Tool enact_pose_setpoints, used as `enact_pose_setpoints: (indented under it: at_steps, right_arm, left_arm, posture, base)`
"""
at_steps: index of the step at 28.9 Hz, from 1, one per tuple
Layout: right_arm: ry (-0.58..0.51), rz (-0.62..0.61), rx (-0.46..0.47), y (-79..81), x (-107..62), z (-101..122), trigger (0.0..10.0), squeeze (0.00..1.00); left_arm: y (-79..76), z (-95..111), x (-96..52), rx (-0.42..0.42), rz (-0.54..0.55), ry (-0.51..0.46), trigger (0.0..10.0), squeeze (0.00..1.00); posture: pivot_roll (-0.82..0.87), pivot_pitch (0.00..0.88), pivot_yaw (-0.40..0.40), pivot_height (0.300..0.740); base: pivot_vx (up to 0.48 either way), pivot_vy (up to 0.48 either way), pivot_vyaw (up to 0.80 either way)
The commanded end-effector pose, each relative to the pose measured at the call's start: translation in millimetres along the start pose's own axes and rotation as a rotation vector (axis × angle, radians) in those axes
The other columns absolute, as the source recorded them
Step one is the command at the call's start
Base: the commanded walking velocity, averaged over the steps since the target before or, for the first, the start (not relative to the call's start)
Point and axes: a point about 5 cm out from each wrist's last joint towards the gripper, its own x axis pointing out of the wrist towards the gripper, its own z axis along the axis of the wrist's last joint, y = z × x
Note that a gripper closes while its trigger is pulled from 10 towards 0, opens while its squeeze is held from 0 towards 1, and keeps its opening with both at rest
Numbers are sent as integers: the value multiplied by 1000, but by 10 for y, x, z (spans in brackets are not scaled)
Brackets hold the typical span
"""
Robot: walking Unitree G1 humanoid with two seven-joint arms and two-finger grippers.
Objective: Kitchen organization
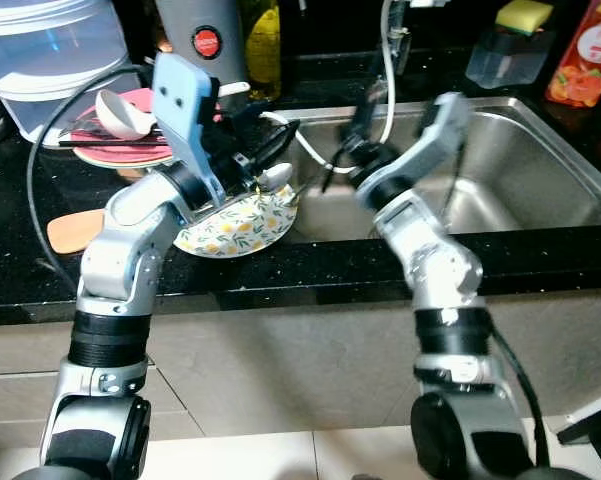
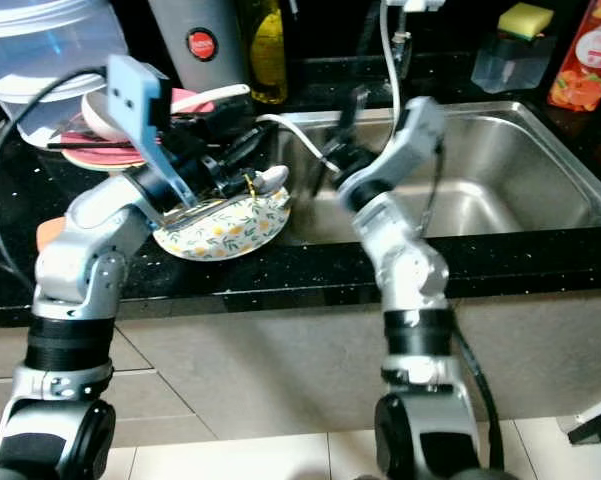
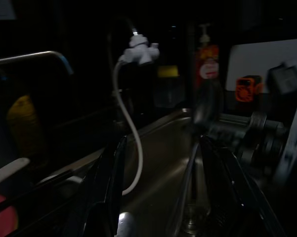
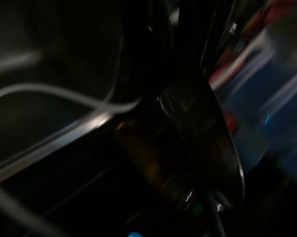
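The left gripper (image 1: 270,150), jaws parted, hangs well above the floral plate (image 1: 242,226) on the counter (image 1: 310,270), nearer than the right gripper (image 2: 345,125), whose jaw state I cannot tell.

Black speckled worktop (image 1: 310,270) runs across the view, with a steel sink (image 1: 540,170) set into it on the robot's right. Just beside the sink's near left corner a floral plate (image 1: 242,228) lies flat on the worktop. Left of that sits a flat orange piece (image 1: 72,232), close to the front edge. Further back on the left there's a stack of plates (image 1: 120,150) with a white spoon (image 1: 120,112) in the top one, and behind it a clear plastic container (image 1: 55,55). Along the back stand a yellowish bottle (image 1: 265,45), a clear holder with a yellow sponge (image 1: 515,45) and an orange bottle (image 1: 588,55).
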Motion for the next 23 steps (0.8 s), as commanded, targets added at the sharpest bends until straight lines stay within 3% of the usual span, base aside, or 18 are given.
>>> enact_pose_setpoints:
  at_steps: [1,4,6,7,8,9,10,11,13,14,16,21,22,23]
  right_arm:
    - [-34,-69,18,-99,45,68,10000,0]
    - [-49,-164,-52,-239,101,135,10000,0]
    - [-48,-289,-102,-467,115,172,10000,0]
    - [-10,-366,-139,-621,101,156,10000,0]
    - [-10,-366,-139,-621,101,156,10000,0]
    - [38,-430,-174,-746,74,123,10000,0]
    - [38,-430,-174,-746,74,123,10000,0]
    - [103,-472,-211,-847,44,61,10000,0]
    - [165,-489,-233,-924,7,-11,10000,0]
    - [266,-484,-246,-1030,-63,-161,10000,0]
    - [306,-470,-301,-1081,-104,-221,10000,0]
    - [365,-403,-364,-1066,-104,-334,10000,0]
    - [374,-397,-382,-1061,-103,-358,10000,153]
    - [376,-395,-389,-1058,-96,-370,10000,1000]
  left_arm:
    - [-2,-34,-30,-4,16,20,10000,0]
    - [6,-37,-43,-9,34,22,10000,0]
    - [-1,-43,-71,-9,50,28,10000,0]
    - [4,-53,-98,-5,68,42,10000,0]
    - [4,-53,-98,-5,68,42,10000,0]
    - [17,-66,-128,-1,89,60,10000,0]
    - [17,-66,-128,-1,89,60,10000,0]
    - [46,-93,-161,13,120,95,10000,0]
    - [100,-122,-196,29,167,128,10000,0]
    - [283,-166,-309,85,297,203,10000,0]
    - [414,-194,-407,163,375,278,10000,0]
    - [561,-179,-535,235,446,335,10000,0]
    - [586,-165,-556,246,460,339,10000,0]
    - [595,-158,-566,253,469,342,10000,0]
  posture:
    - [50,41,-8,740]
    - [56,43,-11,740]
    - [75,50,-20,740]
    - [75,50,-20,740]
    - [75,50,-20,740]
    - [86,55,-24,740]
    - [86,55,-24,740]
    - [94,59,-26,740]
    - [94,59,-26,740]
    - [109,67,-24,740]
    - [116,71,-23,740]
    - [128,74,-19,740]
    - [131,72,-21,740]
    - [134,69,-22,740]
  base:
    - [0,0,0]
    - [0,0,0]
    - [0,0,0]
    - [0,0,0]
    - [0,0,0]
    - [0,0,0]
    - [0,0,0]
    - [0,0,0]
    - [0,0,0]
    - [0,0,0]
    - [0,0,0]
    - [0,0,0]
    - [0,0,0]
    - [0,0,0]
